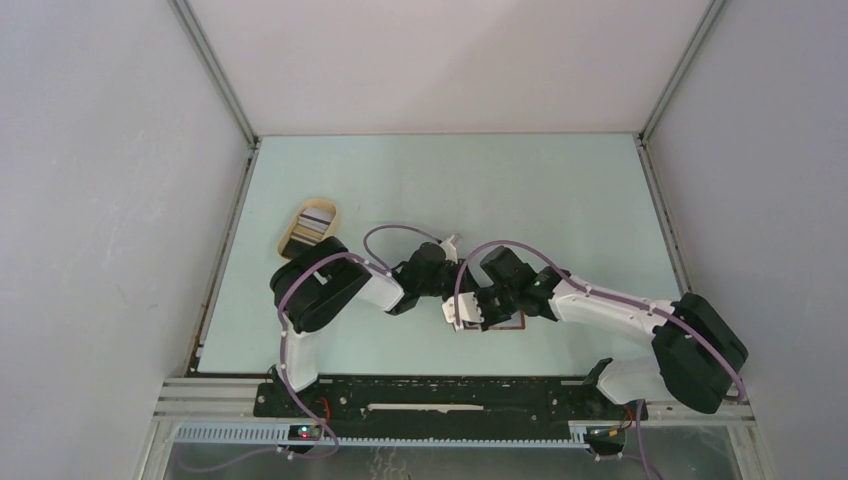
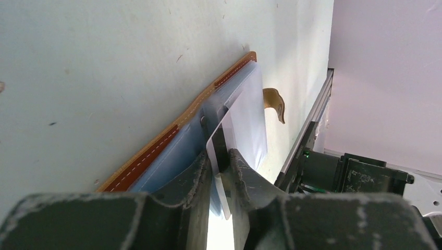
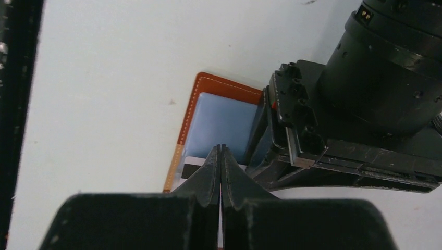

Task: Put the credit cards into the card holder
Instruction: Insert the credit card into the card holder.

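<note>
The card holder lies open on the table, reddish-brown with a blue lining; it also shows in the left wrist view and the top view. My left gripper is slightly open around a white credit card with a dark stripe, held on edge against the blue lining. In the top view the left gripper and the right gripper meet over the holder. My right gripper is shut, its tips over the blue lining, the card's striped end just behind them.
An oval tan tray at the back left holds more credit cards. The holder's clasp tab sticks up beyond the card. The left arm's wrist crowds the right gripper's right side. The base rail runs along the near edge.
</note>
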`<state>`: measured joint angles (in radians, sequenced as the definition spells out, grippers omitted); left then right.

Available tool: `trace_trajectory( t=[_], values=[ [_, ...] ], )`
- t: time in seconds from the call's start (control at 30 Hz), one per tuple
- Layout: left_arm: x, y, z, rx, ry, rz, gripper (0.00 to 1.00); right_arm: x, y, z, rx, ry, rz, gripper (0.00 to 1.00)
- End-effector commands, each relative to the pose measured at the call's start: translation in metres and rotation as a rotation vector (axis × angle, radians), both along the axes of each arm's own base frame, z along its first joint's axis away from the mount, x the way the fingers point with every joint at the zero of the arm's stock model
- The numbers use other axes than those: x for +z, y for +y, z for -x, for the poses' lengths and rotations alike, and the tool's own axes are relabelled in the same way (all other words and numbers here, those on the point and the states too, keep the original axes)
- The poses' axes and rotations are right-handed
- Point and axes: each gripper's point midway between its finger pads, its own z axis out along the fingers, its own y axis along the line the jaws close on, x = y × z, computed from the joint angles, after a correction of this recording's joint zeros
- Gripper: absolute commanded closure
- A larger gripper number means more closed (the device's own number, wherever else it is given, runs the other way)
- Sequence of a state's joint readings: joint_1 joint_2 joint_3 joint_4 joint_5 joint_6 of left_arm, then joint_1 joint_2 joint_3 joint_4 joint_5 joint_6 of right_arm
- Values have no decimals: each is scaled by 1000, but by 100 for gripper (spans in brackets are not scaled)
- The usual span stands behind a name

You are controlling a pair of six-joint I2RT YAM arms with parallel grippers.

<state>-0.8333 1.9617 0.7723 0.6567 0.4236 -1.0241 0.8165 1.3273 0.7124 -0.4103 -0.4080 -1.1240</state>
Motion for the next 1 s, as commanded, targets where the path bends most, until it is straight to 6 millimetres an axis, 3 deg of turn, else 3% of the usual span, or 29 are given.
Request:
trace_trajectory(
  t=[0.0, 0.3, 0.97],
  values=[
    [-22, 9, 18, -33, 51, -54, 75, -2, 5, -19, -54, -82, 9, 100],
    [-24, 9, 18, -35, 55, -55, 72, -15, 0, -27, -68, -109, 71, 100],
    [-26, 11, 18, -33, 58, -59, 65, -23, -11, -30, -72, -135, 129, 100]
  ],
)
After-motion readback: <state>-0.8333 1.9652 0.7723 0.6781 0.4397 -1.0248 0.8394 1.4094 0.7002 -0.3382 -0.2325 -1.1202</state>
